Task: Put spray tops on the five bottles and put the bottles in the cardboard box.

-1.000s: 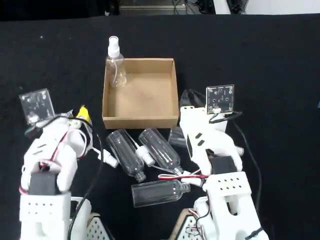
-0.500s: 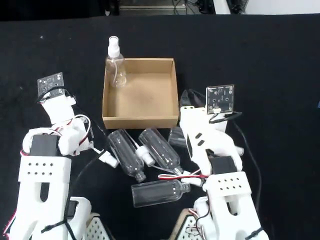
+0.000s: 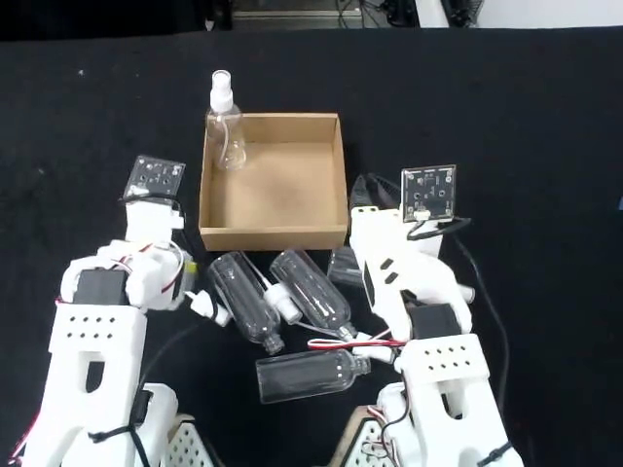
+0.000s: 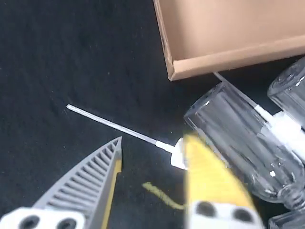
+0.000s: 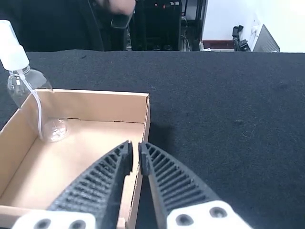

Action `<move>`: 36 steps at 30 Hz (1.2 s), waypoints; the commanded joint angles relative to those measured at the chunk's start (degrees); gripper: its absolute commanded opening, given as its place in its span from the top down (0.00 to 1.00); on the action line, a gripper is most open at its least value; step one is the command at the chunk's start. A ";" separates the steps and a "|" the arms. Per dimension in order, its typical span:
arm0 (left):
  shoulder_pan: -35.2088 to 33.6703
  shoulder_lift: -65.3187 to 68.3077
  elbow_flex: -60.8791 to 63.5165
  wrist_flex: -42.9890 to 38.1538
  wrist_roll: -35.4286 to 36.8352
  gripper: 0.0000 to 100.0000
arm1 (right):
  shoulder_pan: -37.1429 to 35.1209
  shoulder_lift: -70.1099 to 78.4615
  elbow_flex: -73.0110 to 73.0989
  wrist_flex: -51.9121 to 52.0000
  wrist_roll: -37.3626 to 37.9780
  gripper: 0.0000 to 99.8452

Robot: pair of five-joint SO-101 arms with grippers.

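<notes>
Spray top (image 4: pixel 175 151) lies between the left gripper's (image 4: pixel 153 142) partly open jaws, at nine o'clock of the bottle (image 3: pixel 243 292); pinch its head, not the tube.

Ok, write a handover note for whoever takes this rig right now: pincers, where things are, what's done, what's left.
Left pincer: open, down near the table, straddling a loose spray top that lies flat.
Right pincer: shut, empty, by the right wall of the cardboard box.
Done: one capped bottle stands in the box's far left corner.
Left: four bottles lie on the table in front of the box, seemingly uncapped, one partly under the right arm. Cap each, then box it.
</notes>
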 commanded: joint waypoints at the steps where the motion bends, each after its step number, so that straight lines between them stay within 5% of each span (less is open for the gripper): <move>1: -0.57 0.53 -0.92 -1.05 2.02 0.74 | 1.05 -0.57 -0.13 -1.58 -0.18 0.99; 14: 2.24 14.33 -12.62 4.75 2.37 0.75 | 1.49 -0.57 -0.22 -1.67 -0.18 0.99; 25: 3.74 23.38 -17.27 4.48 24.09 0.74 | 1.49 -0.57 -0.22 -1.41 -0.18 0.99; 36: 7.87 24.26 -15.25 1.58 27.25 0.68 | 1.49 -0.57 -0.22 -1.58 -0.09 0.99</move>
